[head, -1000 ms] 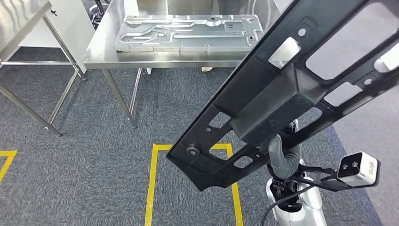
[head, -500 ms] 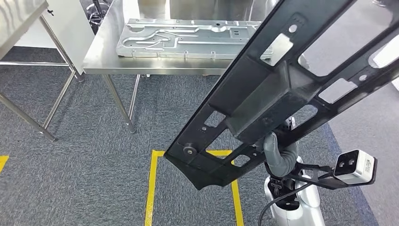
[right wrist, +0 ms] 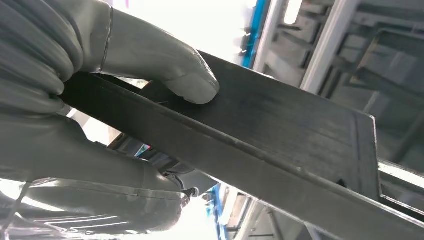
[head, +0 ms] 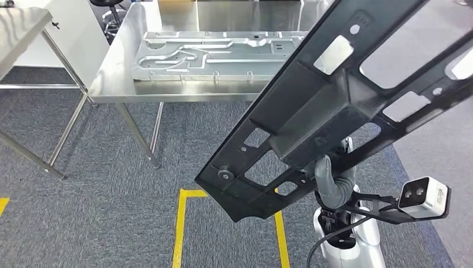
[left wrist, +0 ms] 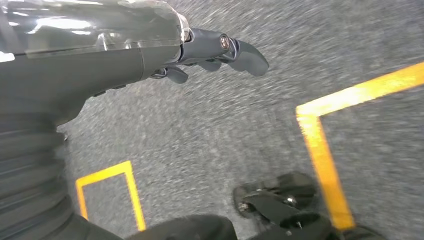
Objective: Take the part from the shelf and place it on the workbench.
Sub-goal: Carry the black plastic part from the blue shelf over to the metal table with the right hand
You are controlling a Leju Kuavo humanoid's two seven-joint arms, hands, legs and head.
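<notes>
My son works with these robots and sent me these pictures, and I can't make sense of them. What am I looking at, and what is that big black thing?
It is a walking robot with two arms. The wide picture looks down from high on its body. The big black part is a long frame with cut-outs, gripped by its right hand; the right wrist picture shows the thumb pressed on it. The left wrist picture shows the left hand hanging over grey carpet with yellow tape lines, holding nothing. Ahead stands a steel workbench with a silver metal panel lying on it.
</notes>
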